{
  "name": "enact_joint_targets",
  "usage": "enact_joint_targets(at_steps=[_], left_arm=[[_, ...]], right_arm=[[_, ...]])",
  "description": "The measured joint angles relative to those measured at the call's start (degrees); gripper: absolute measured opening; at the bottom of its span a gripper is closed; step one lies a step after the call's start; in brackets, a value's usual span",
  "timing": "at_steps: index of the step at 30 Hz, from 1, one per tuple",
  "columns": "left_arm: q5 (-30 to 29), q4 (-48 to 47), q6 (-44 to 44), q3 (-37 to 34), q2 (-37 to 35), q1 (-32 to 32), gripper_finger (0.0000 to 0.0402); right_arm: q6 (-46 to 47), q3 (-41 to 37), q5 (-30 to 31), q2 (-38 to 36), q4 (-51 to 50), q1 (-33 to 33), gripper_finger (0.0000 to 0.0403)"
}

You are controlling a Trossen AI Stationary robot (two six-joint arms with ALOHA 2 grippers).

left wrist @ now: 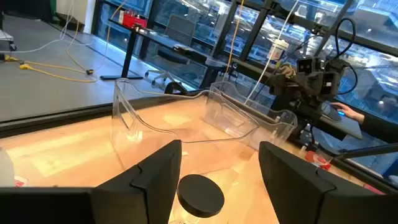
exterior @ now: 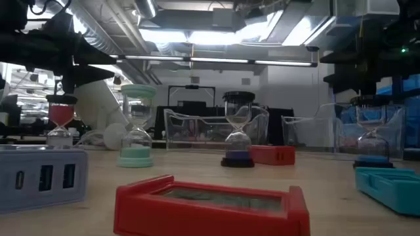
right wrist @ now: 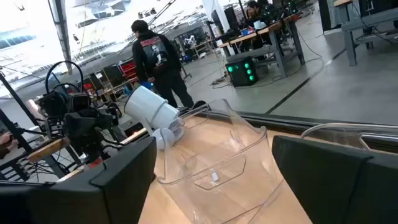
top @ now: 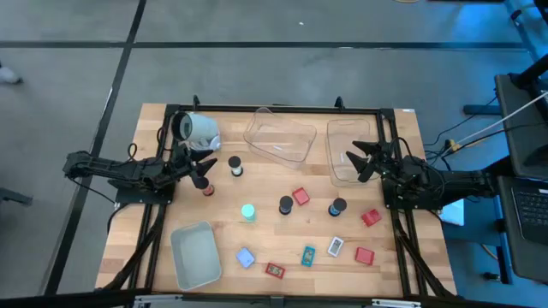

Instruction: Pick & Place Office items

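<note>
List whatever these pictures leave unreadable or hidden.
- Flat cards, high view: print too small.
- Grey-white bin, high view: inside looks bare, but too blurred to confirm.
- Red block, low view: blocks the table behind it.

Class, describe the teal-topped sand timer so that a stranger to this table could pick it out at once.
Start at the grey-white bin on the wooden table's near left part. Just beyond its far right corner stands the teal-topped sand timer. Neighbouring timers have black caps; only this one has pale teal caps and teal sand.
</note>
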Motion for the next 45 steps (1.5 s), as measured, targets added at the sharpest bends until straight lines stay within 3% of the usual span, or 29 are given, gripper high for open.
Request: enact_joint_targets(at_steps=[25, 30, 39, 45], left_arm=[[-0.13, 0.00, 0.57, 0.01, 0.00, 0.01, 0.0212], [-3.46, 0.00, 0.55, 0.01, 0.01, 0.01, 0.0212], [-5.77, -0.36, 0.55, 0.02, 0.02, 0.01, 0.0212], [-5.75, -0.39, 0.55, 0.00, 0.02, 0.01, 0.0212]], right_arm=[[0.00, 1.01, -0.08, 0.00, 0.25, -0.01, 0.0323], [-0.68, 5.39, -6.61, 1.30, -0.25, -0.02, 0.0323], [2.09, 16.40, -9.50, 13.93, -10.34, -0.02, 0.0323], [7.51, 24.12, -19.92, 26.92, -16.70, 0.00, 0.0323]])
